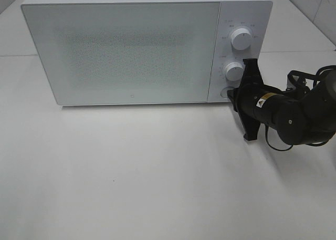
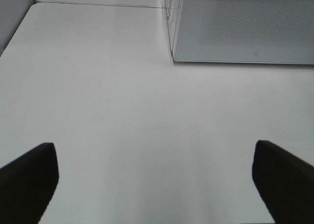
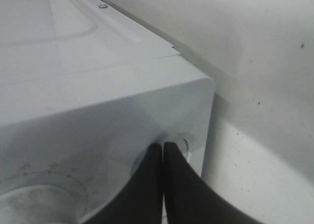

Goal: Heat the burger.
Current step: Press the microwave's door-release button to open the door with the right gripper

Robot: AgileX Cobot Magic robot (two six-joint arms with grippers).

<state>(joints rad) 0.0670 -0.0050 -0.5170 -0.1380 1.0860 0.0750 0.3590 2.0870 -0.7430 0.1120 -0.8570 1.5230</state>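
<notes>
The burger is not in view in any frame. A white microwave [image 1: 131, 51] stands at the back of the table with its frosted door closed; nothing shows through the door. My right gripper [image 1: 232, 94] is shut, and its fingertips touch the round button [image 1: 226, 92] at the bottom of the control panel. In the right wrist view the closed fingers [image 3: 147, 185] meet at that button [image 3: 181, 144]. My left gripper [image 2: 157, 185] is open and empty over bare table, off the microwave's front left corner [image 2: 174, 57]. It is outside the exterior high view.
Two white knobs [image 1: 240, 39] [image 1: 233, 71] sit above the button on the panel. The white table [image 1: 131, 171] spreads in front of the microwave. The right arm's black body [image 1: 294, 116] hangs over the table's right side.
</notes>
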